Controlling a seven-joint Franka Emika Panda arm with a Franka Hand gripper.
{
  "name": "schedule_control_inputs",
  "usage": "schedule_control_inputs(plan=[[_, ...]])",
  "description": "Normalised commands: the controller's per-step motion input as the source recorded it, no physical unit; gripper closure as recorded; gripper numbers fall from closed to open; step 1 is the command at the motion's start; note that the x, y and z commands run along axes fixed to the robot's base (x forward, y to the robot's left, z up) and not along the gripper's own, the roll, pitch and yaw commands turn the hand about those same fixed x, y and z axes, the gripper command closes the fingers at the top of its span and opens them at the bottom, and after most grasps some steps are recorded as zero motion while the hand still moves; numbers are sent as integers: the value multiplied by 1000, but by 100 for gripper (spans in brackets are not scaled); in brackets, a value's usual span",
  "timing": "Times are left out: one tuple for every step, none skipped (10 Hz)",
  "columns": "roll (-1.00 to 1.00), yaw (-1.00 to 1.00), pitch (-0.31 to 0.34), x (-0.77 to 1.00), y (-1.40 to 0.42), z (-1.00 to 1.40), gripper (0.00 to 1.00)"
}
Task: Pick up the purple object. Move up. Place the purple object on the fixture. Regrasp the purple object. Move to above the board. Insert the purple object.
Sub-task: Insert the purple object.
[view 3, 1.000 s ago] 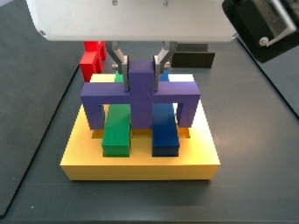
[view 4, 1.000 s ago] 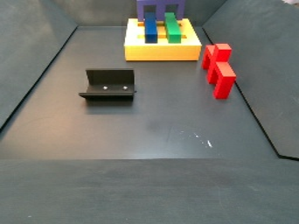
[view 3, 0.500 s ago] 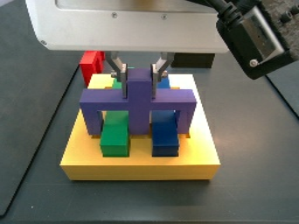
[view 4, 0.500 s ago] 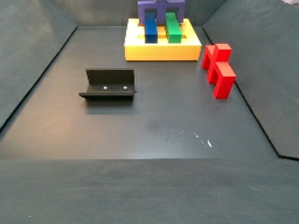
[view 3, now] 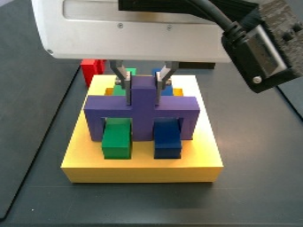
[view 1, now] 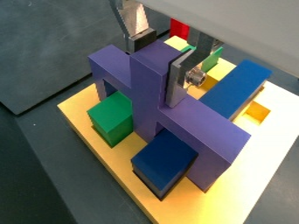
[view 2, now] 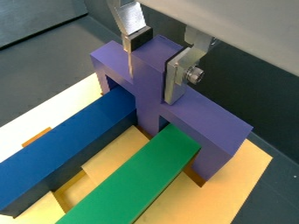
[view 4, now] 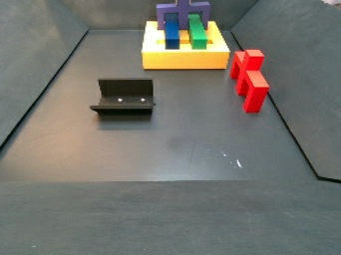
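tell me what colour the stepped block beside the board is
Red; the stepped block shows best in a side view, standing apart from the yellow board.

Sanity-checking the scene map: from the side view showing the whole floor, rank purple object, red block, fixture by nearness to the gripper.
1. purple object: on the board, between the fingers of the gripper.
2. red block: beside the board.
3. fixture: out on the open floor, farthest.

Dark grey floor (view 4: 186,139) carries the yellow board (view 4: 185,58), black fixture (view 4: 124,98), one red block (view 4: 250,78); gripper (view 3: 141,74) above the board.
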Motion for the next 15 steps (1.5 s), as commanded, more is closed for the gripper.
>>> schedule_control_inputs(plan=[[127,0,41,106,0,-80,100],[120,0,54,46,9,-43,100],[113,0,90,20,46,0,100],[61,-37,103,0,71,0,100],[61,0,39,0,0,-71,100],[143,0,0,0,-154,-363,100],[141,60,-50,0,-183,-537,100],[157,97,-59,0,-217,-531,100],[139,63,-51,31,-186,-549,100],[200,0,0,231,-143,-377,100],[259,-160,177,346,-71,-169,100],[246,-234,227,289,-51,-103,100],[210,-217,189,191,-23,-131,100],[154,-186,150,160,0,-129,100],[51,-49,39,9,0,-169,100]])
